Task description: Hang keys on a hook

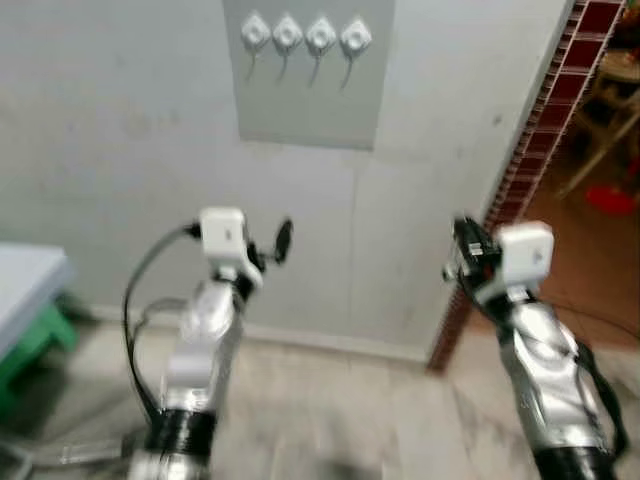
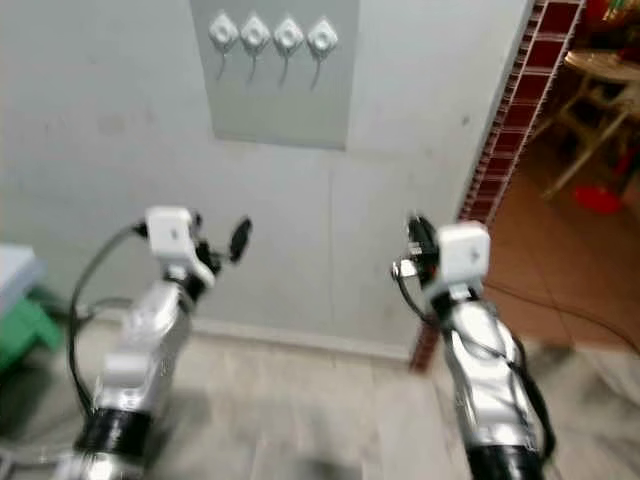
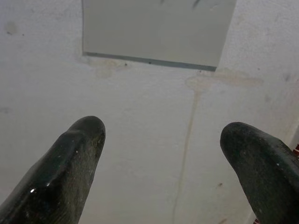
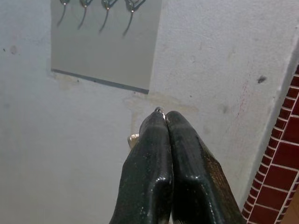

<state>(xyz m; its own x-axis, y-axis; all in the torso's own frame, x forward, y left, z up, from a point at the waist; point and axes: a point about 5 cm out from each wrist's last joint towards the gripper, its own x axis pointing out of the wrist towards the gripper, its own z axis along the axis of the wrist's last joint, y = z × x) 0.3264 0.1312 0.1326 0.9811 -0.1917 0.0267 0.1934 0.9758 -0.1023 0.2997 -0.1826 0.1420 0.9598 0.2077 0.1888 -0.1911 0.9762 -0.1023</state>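
The keys are barely visible: just a small silvery metal bit [image 4: 160, 110] poking out at the tip of the right gripper [image 4: 164, 116], plus a pale rounded sliver beside the finger. That gripper's two glossy black fingers are pressed tight together on it, so the keys sit pinched between them, well below the grey rectangular hook panel [image 1: 308, 75] and off to its right.

The panel is a flat, smooth grey plate stuck on the rough whitish plaster wall [image 1: 120, 130]. Along its upper part runs a row of four white rounded hook mounts [image 1: 303, 34], each with a thin bent metal hook hanging down. All four hooks look bare.

The left gripper [image 3: 163, 149] is lower than the panel and a bit to its left, its fingers spread wide apart with nothing between them. Its wrist view gives a close look at the panel's bottom edge and some stains and a hairline crack on the plaster under it.

Right of the panel the wall ends in a strip of small dark red tiles [image 1: 545, 110], with wooden furniture [image 1: 610, 110] beyond on a reddish floor. Far left of the panel, down low, there's a pale surface [image 1: 25, 275] on a green base. The head views are fairly blurry.
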